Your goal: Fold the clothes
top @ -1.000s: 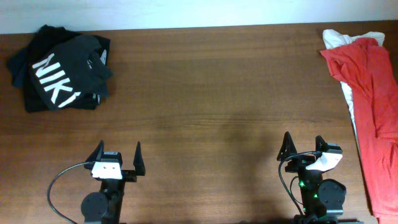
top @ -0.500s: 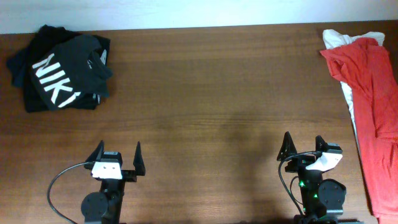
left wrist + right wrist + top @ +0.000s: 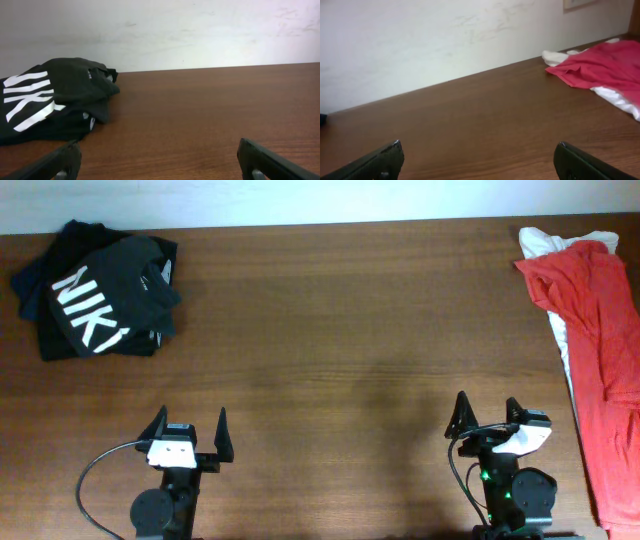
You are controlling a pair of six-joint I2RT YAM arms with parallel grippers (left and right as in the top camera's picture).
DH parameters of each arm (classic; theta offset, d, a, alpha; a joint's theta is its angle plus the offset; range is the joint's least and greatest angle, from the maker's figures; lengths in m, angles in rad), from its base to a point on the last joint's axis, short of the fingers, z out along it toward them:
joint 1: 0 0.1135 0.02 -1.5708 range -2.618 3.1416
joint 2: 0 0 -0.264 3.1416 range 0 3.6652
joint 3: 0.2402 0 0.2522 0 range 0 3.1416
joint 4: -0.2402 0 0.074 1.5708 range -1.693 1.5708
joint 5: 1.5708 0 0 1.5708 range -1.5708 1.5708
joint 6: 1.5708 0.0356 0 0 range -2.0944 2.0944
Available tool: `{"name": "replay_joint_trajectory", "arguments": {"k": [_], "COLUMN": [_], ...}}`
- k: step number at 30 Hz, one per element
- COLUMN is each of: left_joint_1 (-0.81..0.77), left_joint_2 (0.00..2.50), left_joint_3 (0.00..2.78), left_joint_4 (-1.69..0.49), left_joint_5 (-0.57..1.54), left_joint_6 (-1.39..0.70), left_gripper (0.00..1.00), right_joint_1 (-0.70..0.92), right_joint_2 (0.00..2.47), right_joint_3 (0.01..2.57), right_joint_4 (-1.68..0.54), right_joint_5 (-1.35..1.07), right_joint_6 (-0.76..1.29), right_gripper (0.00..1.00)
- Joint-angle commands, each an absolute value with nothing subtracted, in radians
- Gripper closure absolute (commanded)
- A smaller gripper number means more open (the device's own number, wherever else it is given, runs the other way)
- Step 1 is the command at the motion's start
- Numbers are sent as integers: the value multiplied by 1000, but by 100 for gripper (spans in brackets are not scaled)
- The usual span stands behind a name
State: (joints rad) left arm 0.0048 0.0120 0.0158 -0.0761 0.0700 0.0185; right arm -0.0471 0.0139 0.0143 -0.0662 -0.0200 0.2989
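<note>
The orange-red T-shirt point(image 3: 600, 340) lies crumpled along the table's right edge, running from the far right corner toward the front; its far end shows in the right wrist view point(image 3: 600, 65). My left gripper point(image 3: 189, 429) is open and empty near the front edge at the left; its fingertips frame bare wood in the left wrist view point(image 3: 160, 160). My right gripper point(image 3: 486, 415) is open and empty near the front edge, to the left of the T-shirt and apart from it; it also shows in the right wrist view point(image 3: 480, 160).
A pile of folded black shirts with large white letters point(image 3: 95, 298) sits at the far left corner, also in the left wrist view point(image 3: 45, 105). White cloth point(image 3: 560, 330) lies under the orange-red T-shirt. A white wall runs behind the table's far edge.
</note>
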Motion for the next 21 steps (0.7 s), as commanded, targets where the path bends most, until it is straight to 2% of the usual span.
{"name": "replay_joint_trajectory", "arguments": {"k": [1,3,6,9,13,17,21], "left_joint_1": [0,0,0,0,0,0,0], "left_joint_2": [14,14,14,14,14,14,14], "left_joint_3": [9,9,9,9,9,9,9], "left_joint_4": [-76,-76,-76,-76,-76,-76,-76], "left_joint_5": [63,63,63,63,63,63,63], "left_joint_6": [12,12,12,12,12,12,12], "left_gripper": [1,1,1,1,1,1,1], "right_joint_1": [-53,-53,-53,-53,-54,-54,-68], "right_joint_2": [7,7,7,7,48,322,675], "right_joint_3": [6,6,6,10,99,343,666], "right_joint_4": [-47,-46,12,202,192,84,-128], "right_joint_5": [-410,-587,-583,-528,-382,-152,131], "right_joint_6": [646,680,719,711,647,452,415], "right_gripper": [1,1,1,1,2,1,1]}}
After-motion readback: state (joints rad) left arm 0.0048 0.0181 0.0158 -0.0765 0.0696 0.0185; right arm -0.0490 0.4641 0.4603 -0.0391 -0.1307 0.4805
